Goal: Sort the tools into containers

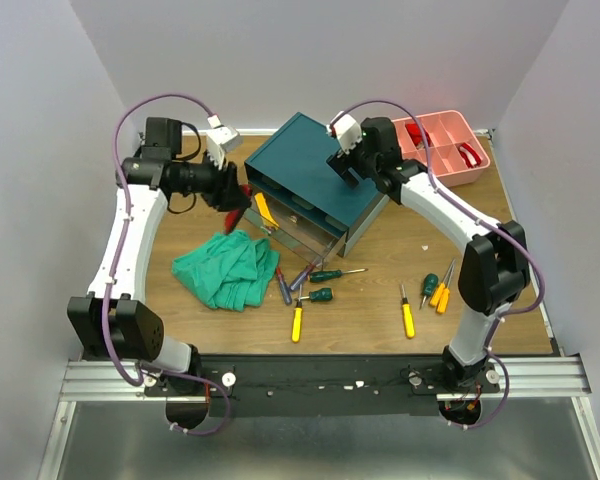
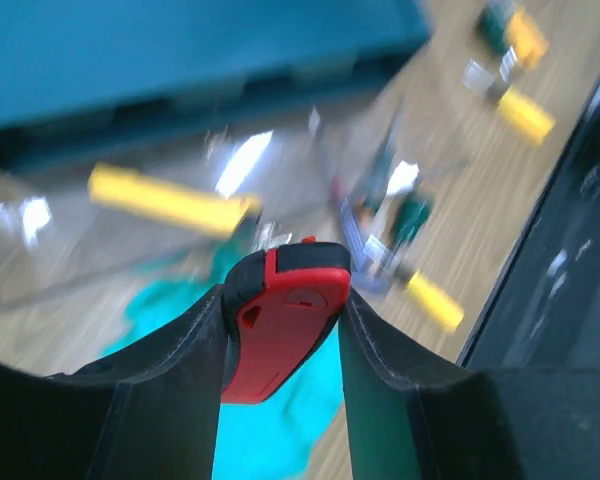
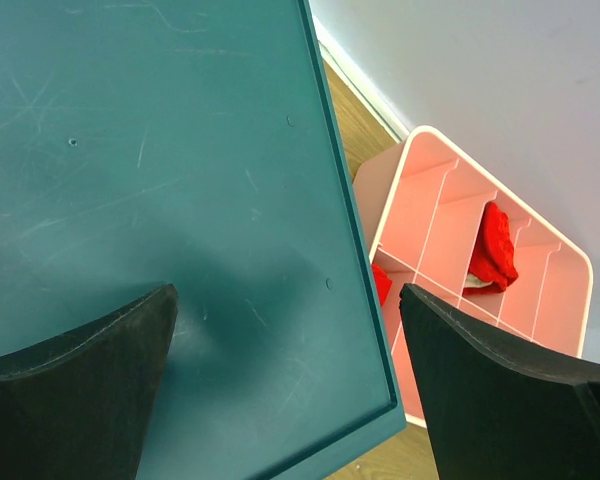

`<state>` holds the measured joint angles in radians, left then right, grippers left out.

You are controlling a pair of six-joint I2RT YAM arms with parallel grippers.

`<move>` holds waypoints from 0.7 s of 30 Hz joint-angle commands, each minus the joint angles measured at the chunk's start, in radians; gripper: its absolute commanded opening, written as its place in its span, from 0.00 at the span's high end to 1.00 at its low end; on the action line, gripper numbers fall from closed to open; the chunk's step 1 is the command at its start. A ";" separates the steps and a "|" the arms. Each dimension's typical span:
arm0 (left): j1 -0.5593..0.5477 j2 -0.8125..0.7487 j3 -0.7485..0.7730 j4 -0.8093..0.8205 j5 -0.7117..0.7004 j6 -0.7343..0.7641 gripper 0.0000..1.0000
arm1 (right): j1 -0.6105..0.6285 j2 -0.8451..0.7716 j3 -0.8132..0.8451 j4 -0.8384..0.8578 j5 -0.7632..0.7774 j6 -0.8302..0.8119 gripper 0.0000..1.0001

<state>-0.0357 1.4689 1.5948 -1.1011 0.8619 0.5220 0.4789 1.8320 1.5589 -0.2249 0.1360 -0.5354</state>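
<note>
The dark teal box [image 1: 310,172] stands mid-table with one clear drawer [image 1: 302,234] pulled out toward me. A yellow utility knife lies in it and shows blurred in the left wrist view [image 2: 170,200]. My left gripper [image 1: 238,206] is shut on a red-and-black tool handle [image 2: 280,340] just left of the open drawer. My right gripper [image 1: 350,165] is open and empty above the box's flat top [image 3: 180,150]. Several screwdrivers lie on the wood in front: red-and-blue [image 1: 283,287], green [image 1: 338,273], yellow [image 1: 297,323], yellow [image 1: 407,312], and a green and orange pair [image 1: 438,291].
A crumpled green cloth [image 1: 227,265] lies left of the drawer, under my left gripper. A pink divided tray [image 1: 442,147] with red items [image 3: 495,245] stands at the back right, beside the box. White walls enclose the table on three sides.
</note>
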 commanded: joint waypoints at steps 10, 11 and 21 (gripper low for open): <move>-0.079 0.071 -0.364 1.273 -0.101 -1.542 1.00 | -0.008 -0.100 -0.115 0.056 0.021 -0.041 0.00; -0.082 0.079 -0.366 1.255 -0.145 -1.550 1.00 | -0.010 -0.100 -0.118 0.056 0.019 -0.041 0.00; -0.086 0.122 -0.412 0.920 -0.382 -1.683 0.95 | -0.016 -0.077 -0.112 0.055 0.008 -0.035 0.00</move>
<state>-0.1219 1.5810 1.1973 -0.0586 0.6125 -1.0618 0.4690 1.7584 1.4525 -0.1757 0.1429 -0.5694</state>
